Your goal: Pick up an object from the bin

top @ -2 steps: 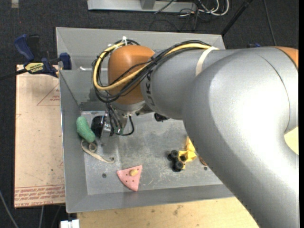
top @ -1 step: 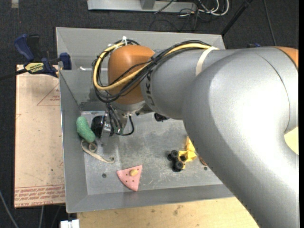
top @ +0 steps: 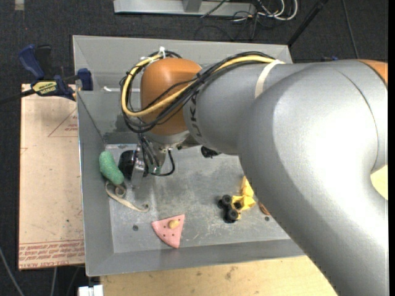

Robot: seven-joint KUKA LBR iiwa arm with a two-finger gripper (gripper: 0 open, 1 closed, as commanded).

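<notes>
Against the left wall of the bin point(top: 92, 165) lies a green oblong thing point(top: 111, 167), tilted, with a beige curved strip point(top: 126, 201) just below it. The tool point(top: 141, 163) hangs low just to the right of the green piece, under the arm's orange cover and cables. Whether it is clenched or released cannot be told from here, and nothing can be seen grasped in it.

The green piece is the nearest candidate. To take it well, the tool would likely need to shift a little left and line up across the piece's narrow side, keeping off the sloping wall, which leaves scant room there.

Lower centre, a pink wedge point(top: 170, 229) lies alone on bare floor, with open room around it. Further right, a black knobbly thing point(top: 229, 208) touches a yellow scrap point(top: 247, 195) beside the arm.
</notes>
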